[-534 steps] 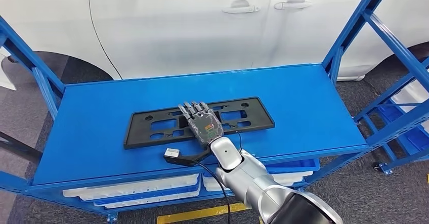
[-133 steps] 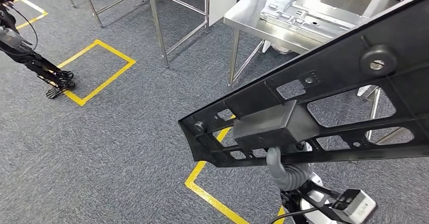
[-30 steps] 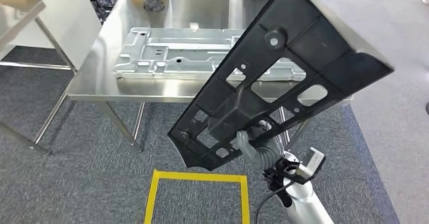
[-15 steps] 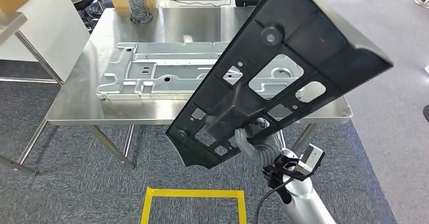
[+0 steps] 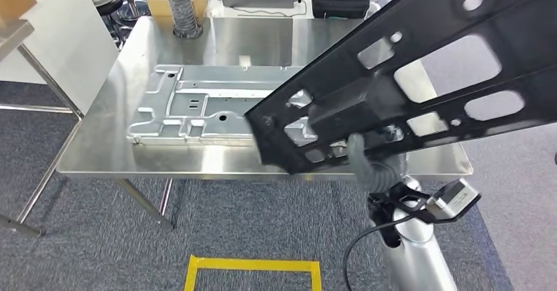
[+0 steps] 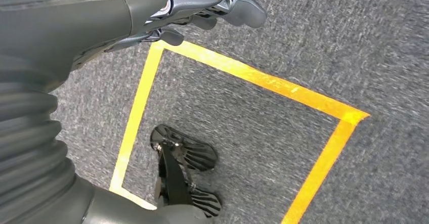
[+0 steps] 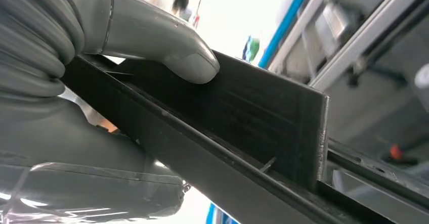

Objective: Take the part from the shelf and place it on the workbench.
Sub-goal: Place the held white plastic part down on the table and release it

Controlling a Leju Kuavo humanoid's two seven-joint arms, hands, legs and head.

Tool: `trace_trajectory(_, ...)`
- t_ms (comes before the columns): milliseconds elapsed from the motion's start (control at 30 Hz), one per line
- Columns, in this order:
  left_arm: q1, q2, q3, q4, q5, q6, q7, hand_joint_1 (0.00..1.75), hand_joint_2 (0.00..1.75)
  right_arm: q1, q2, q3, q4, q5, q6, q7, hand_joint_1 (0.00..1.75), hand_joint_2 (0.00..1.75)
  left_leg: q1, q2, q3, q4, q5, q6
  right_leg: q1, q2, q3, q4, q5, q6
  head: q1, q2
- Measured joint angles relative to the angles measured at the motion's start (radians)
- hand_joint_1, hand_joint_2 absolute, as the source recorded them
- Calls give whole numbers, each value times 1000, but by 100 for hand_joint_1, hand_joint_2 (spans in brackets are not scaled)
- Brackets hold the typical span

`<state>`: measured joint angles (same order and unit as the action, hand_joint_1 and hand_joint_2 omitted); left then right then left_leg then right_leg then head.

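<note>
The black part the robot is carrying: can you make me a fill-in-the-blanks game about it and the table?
1. The black part is held by the robot's ____ hand.
2. The table ahead is made of shiny ____.
3. A flat silver plate already lies on the ____.
4. The left hand hangs over grey carpet with ____ tape lines.

Missing words: right; metal; table; yellow

The part (image 5: 420, 74), a long black plastic frame with rectangular cutouts and round holes, slants up from frame centre to the upper right, held above the steel tabletop (image 5: 263, 38).
</note>
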<state>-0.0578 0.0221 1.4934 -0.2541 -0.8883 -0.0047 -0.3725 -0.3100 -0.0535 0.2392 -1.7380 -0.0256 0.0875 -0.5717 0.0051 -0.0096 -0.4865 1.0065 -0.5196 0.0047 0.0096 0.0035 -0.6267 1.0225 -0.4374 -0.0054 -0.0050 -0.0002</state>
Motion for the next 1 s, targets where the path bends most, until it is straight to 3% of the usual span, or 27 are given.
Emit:
trace_trajectory(100, -2, 0, 0, 0, 0, 0, -1, 0, 175, -22, 0, -48, -8, 62, -59, 16, 175, 175, -2, 2, 14, 19, 3, -18, -8, 3, 35, -26, 5, -19, -2, 0)
trace_trajectory(133, -3, 0, 0, 0, -1, 0, -2, 0, 175, -28, 0, -60, -9, 89, -85, 21, 175, 175, -1, 3, 2, 49, -5, -21, -10, 2, 49, -31, 5, -23, -4, 0)
trace_trajectory(167, -5, 0, 0, 0, -1, 0, -2, 0, 175, -34, 0, -72, -10, 124, -118, 29, 175, 175, 1, 3, -25, 97, -19, -25, -11, 0, 60, -34, 2, -25, -7, 0)
trace_trajectory(233, -6, 1, 0, 0, -2, -1, -4, 0, 175, -46, 0, -95, -11, 227, -202, 59, 175, 175, 4, 3, -110, 217, -66, -35, -10, 0, 72, -34, -12, -29, -10, 0)
trace_trajectory(300, -2, 2, 0, 0, -4, -1, -7, 0, 175, -58, -2, -117, -9, 368, -294, 121, 175, 175, 7, 4, -173, 268, -101, -43, -9, 3, 87, -32, -27, -28, -10, 0)
trace_trajectory(333, -1, 2, 0, 0, -6, -1, -9, 0, 175, -70, -4, -126, -5, 444, -328, 159, 175, 175, 8, 4, -183, 246, -89, -44, -10, 4, 97, -31, -35, -26, -10, 0)
trace_trajectory(367, 0, 2, 0, 0, -8, -2, -12, 0, 175, -87, -8, -132, 0, 517, -348, 199, 175, 175, 9, 5, -178, 192, -50, -42, -11, 6, 108, -29, -45, -24, -10, 0)
trace_trajectory(433, -1, 4, 0, 0, -14, -3, -18, 0, 175, -131, -18, -136, 21, 651, -352, 275, 175, 175, 8, 7, -161, 64, 66, -34, -11, 9, 126, -26, -64, -18, -11, 0)
trace_trajectory(467, -2, 6, -1, 0, -18, -5, -20, 0, 175, -156, -24, -135, 37, 717, -336, 313, 175, 175, 5, 8, -155, 25, 109, -27, -9, 11, 129, -24, -72, -13, -11, 0)
trace_trajectory(500, -3, 7, -4, 0, -21, -7, -22, 0, 175, -185, -30, -130, 57, 782, -311, 351, 175, 175, 2, 8, -156, 10, 130, -20, -8, 13, 129, -23, -77, -7, -11, 0)
trace_trajectory(633, -15, 14, -24, 0, -35, -16, -23, 0, 175, -337, -54, -39, 207, 1088, -154, 482, 175, 175, 4, 8, -148, -2, 131, 2, -11, 11, 117, -2, -99, 14, -9, 0)
trace_trajectory(700, -23, 15, -31, 0, -39, -16, -24, 0, 175, -416, -49, 25, 316, 1182, -123, 506, 175, 175, 8, 6, -140, -10, 128, 9, -15, 5, 60, 104, -145, 23, -4, 0)
trace_trajectory(767, -28, 15, -39, 0, -43, -14, -30, 0, 175, -501, -26, 107, 456, 1265, -95, 515, 175, 175, 9, 5, -133, -10, 121, 11, -20, 3, -35, 255, -188, 29, -1, 0)
trace_trajectory(800, -29, 15, -43, 0, -44, -13, -35, 0, 175, -537, -9, 151, 534, 1302, -87, 516, 175, 175, 10, 5, -128, -10, 116, 9, -22, 2, -69, 295, -185, 32, 0, 0)
trace_trajectory(833, -29, 15, -46, 0, -44, -12, -41, 0, 175, -569, 14, 198, 616, 1334, -83, 515, 175, 175, 12, 4, -122, -9, 111, 6, -25, 2, -86, 297, -159, 34, 1, 0)
trace_trajectory(867, -30, 14, -48, 0, -44, -11, -46, 0, 175, -597, 38, 240, 694, 1356, -82, 513, 175, 175, 14, 3, -115, -7, 104, 2, -28, 1, -80, 253, -112, 35, 1, 0)
trace_trajectory(933, -32, 13, -51, 0, -44, -8, -59, 0, 175, -647, 89, 316, 836, 1385, -74, 504, 175, 175, 16, 1, -105, 0, 90, -10, -31, 1, -40, 113, -14, 36, 1, 0)
trace_trajectory(967, -33, 13, -53, 0, -45, -7, -67, 0, 175, -670, 114, 351, 900, 1396, -65, 499, 175, 175, 16, -2, -104, 5, 84, -17, -31, 1, -21, 56, 11, 33, 1, 0)
trace_trajectory(1000, -34, 13, -54, 0, -45, -6, -74, 0, 175, -686, 138, 385, 961, 1406, -55, 495, 175, 175, 16, -3, -105, 7, 81, -23, -29, 2, -11, 23, 18, 28, -1, 0)
